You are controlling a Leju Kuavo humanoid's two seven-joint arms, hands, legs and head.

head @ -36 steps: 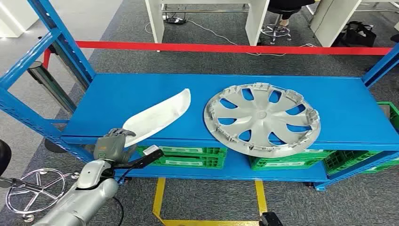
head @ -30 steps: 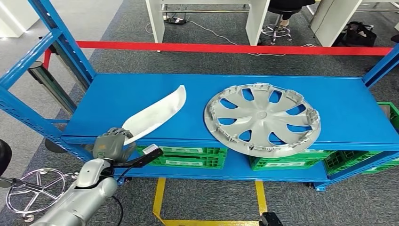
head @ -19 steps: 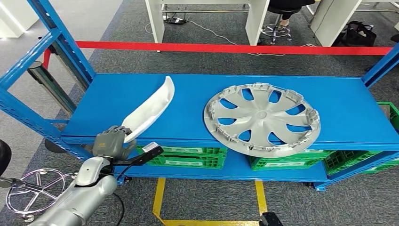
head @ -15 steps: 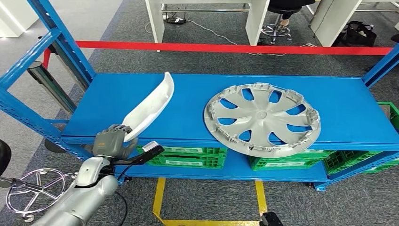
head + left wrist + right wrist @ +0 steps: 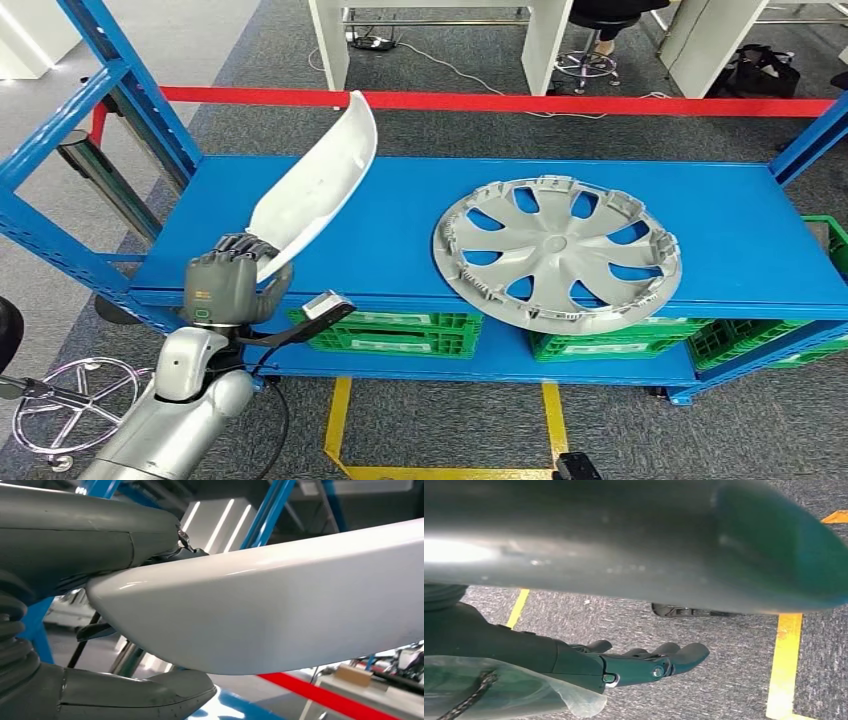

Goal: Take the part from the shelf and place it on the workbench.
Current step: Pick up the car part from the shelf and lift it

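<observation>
L hand [image 5: 232, 288] grips the near end of the white curved trim part [image 5: 318, 185], fingers wrapped round it; the part angles up and away from the hand, far tip raised clear of the blue shelf deck [image 5: 740, 230]. In the L wrist view the thumb [image 5: 125, 695] sits under the part's glossy edge w/ the other fingers over the top, so the hold is at one end only. R hand [image 5: 644, 662] hangs low over grey carpet, fingers loosely apart, holding nothing.

Silver hubcap [image 5: 557, 252] lies flat on the shelf, well off to the side of the held part, not touching.

Risks (judgement): end grip on a long smooth part means lots of leverage, so it could twist or slip out during the carry. Raised tip could clip the blue upright [image 5: 125, 75] beyond the hand if the arm swings that way. Workbench not identifiable here, so placing can't be judged yet.
</observation>
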